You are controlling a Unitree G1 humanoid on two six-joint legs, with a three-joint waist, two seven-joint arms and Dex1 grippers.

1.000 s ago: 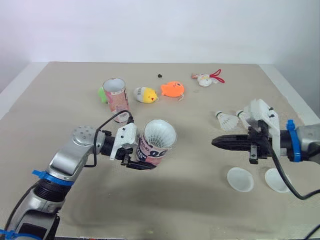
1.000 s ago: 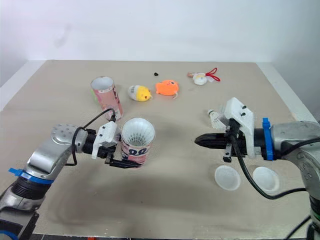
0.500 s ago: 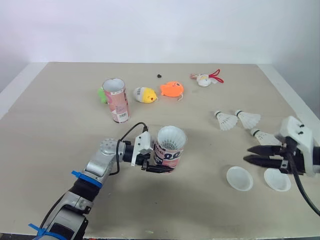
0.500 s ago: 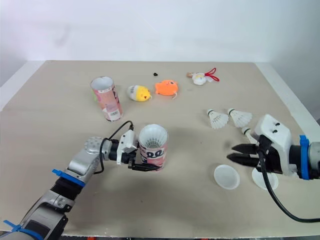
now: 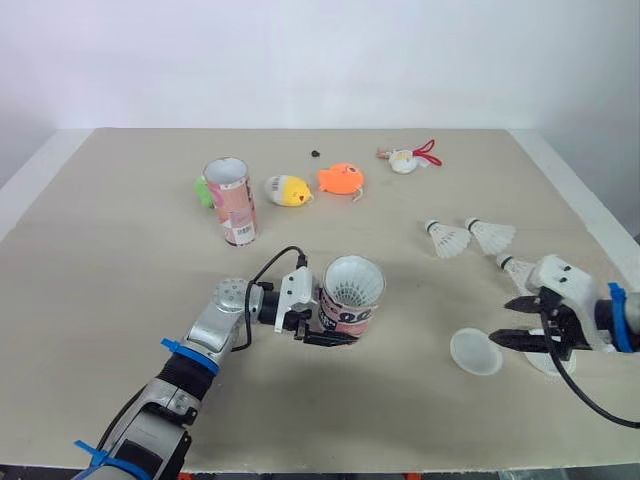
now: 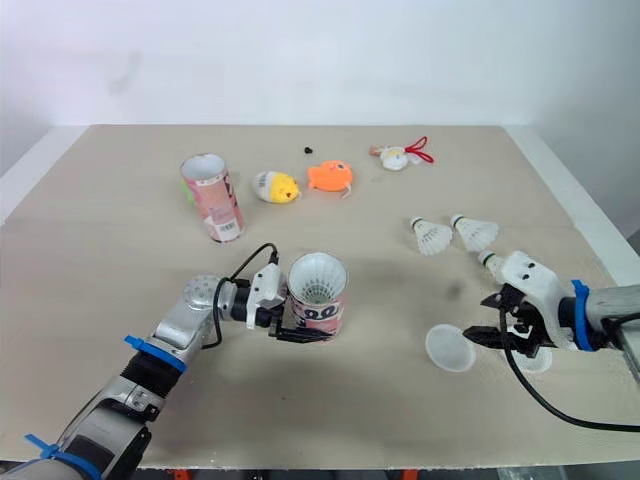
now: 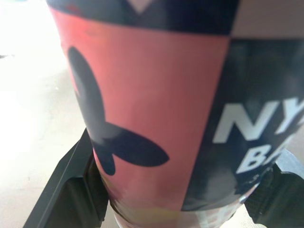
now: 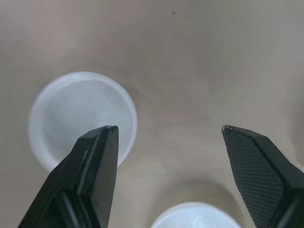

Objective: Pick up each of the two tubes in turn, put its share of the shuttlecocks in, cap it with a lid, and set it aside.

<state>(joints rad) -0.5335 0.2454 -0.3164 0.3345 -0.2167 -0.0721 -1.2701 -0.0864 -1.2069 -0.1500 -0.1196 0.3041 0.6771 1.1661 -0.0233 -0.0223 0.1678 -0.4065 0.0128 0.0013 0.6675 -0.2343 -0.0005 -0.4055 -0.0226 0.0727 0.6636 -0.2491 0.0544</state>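
Centrally, left hand (image 5: 331, 323) clenched on glossy pink cylindrical tube (image 5: 352, 299), right hand (image 5: 505, 320) released near round translucent lid (image 5: 475, 352).

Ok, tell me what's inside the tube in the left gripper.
The tube held by the left gripper shows a white shuttlecock skirt at its mouth. Anything deeper is hidden by the skirt and tube wall.

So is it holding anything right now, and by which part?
The left gripper grips the pink tube around its lower wall. The right gripper is open, holding nothing.
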